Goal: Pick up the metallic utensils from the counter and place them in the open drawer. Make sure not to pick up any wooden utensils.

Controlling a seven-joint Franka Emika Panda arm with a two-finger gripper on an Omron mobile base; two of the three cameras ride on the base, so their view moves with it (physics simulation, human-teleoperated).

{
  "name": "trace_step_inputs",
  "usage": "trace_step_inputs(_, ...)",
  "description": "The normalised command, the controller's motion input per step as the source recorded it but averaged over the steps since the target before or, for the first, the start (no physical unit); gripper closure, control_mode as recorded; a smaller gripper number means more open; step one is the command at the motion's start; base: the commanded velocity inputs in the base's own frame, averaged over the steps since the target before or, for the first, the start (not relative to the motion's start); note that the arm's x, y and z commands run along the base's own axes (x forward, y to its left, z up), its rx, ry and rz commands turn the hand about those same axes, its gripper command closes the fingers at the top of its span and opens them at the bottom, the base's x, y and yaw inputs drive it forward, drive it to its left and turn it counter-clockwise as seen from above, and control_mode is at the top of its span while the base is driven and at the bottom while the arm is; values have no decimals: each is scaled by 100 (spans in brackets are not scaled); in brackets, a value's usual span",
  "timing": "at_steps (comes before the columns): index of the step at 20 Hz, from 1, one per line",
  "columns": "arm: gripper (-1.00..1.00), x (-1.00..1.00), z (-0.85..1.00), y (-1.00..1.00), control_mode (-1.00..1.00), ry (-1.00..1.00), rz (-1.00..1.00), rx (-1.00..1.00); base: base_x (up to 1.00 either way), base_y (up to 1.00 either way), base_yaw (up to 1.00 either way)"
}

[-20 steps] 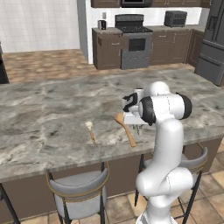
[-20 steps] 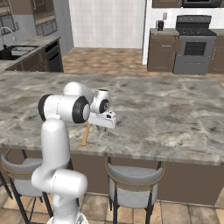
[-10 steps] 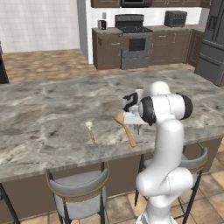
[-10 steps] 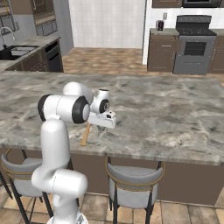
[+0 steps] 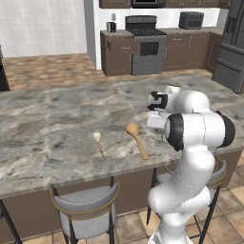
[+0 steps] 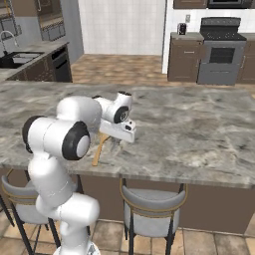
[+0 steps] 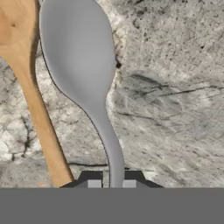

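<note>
Two dark fingertips point(image 7: 109, 183) at the bottom centre of the hand view are pressed against the handle of a grey metal spoon point(image 7: 81, 61), whose bowl fills the upper left-centre of that frame. The helper-style "knife" reading does not apply here: the held item is spoon-shaped. It lies on the counter point(image 5: 47, 124), just beside the larger wooden spoon point(image 5: 136, 138), which runs along the left of the hand view; whether the two touch cannot be told. The smaller wooden utensil point(image 5: 98, 142) lies left of centre in the left base view. The gripper point(image 6: 124, 130) sits low over the stone at frame centre. Step in hand: grasp completed, judged. Next move calls for a straight lift clear of the wooden spoon, then transport to the open drawer.
</note>
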Motion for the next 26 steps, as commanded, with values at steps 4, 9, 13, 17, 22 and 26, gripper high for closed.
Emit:
trace_step_inputs(4,100,-100,99,-34,-100,-24,0,10,0,0,0)
trace_step_inputs(9,100,-100,77,-13,-100,-28,0,2,0,0,0)
trace_step_inputs(13,100,-100,47,0,-100,-25,0,0,0,0,0)
trace_step_inputs(17,100,-100,42,0,-100,-20,0,0,0,0,0)
trace_step_inputs(22,100,-100,45,12,-100,-8,0,-8,0,0,0)
trace_step_inputs(26,100,-83,57,40,-100,1,0,-19,0,0,0)
